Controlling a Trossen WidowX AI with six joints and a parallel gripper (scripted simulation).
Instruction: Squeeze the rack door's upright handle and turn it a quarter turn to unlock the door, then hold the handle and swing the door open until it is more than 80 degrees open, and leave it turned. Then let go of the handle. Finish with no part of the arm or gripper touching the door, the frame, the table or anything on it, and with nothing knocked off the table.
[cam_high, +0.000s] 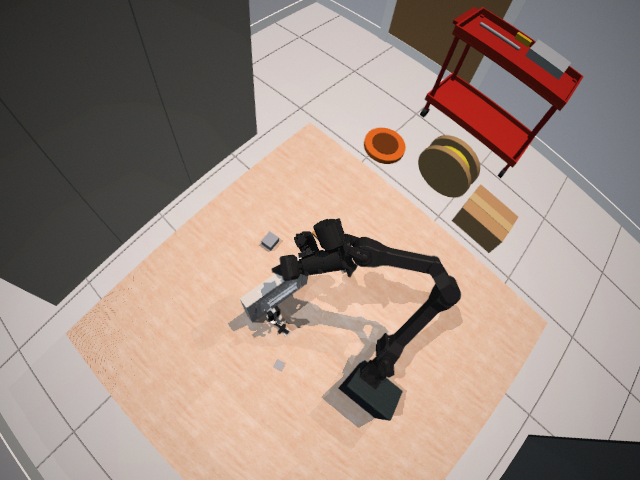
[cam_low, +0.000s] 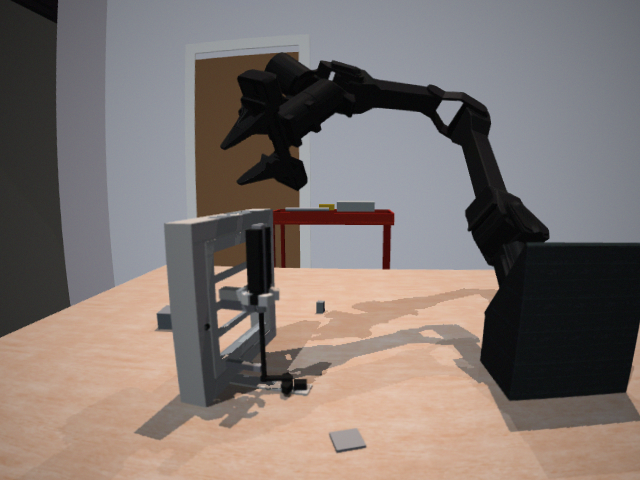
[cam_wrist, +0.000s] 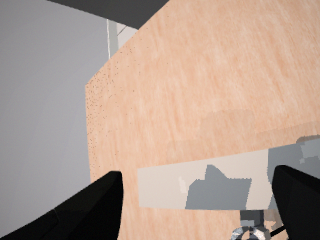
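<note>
From the top, the rack frame (cam_high: 255, 302) (cam_low: 185, 310) (cam_wrist: 165, 186) stood on the table (cam_high: 206, 361) (cam_low: 413, 413) (cam_wrist: 200, 75), its length running diagonally from near left to far right. The upright handle (cam_high: 275, 314) (cam_low: 256, 260) was beside the near face, towards the frame's left end; its long axis was seen almost end-on, so its turn could not be told here. The arm (cam_high: 413, 260) (cam_low: 398, 94) arched from its dark base (cam_high: 383, 405) (cam_low: 573, 320) at the near right, bringing the hand (cam_high: 283, 268) (cam_low: 230, 164) (cam_wrist: 200, 180) over the frame's far right end. A flat grey tile (cam_high: 279, 365) (cam_low: 347, 439) lay near of the frame, and a grey block (cam_high: 269, 240) (cam_low: 164, 317) lay on its far side. In the exterior view, the handle's black grip pointed straight up, its long axis vertical and roughly parallel to the frame's side posts, with a thin dark rod (cam_low: 262, 343) dropping below it. The hand was well above the frame, tilted down to the left, its fingers moderately wide apart with nothing between them, clear of the handle. Through the wrist camera, the two dark fingers stood apart at left and right, the frame's pale top edge running crosswise beyond them; the handle's direction could not be told there.
</note>
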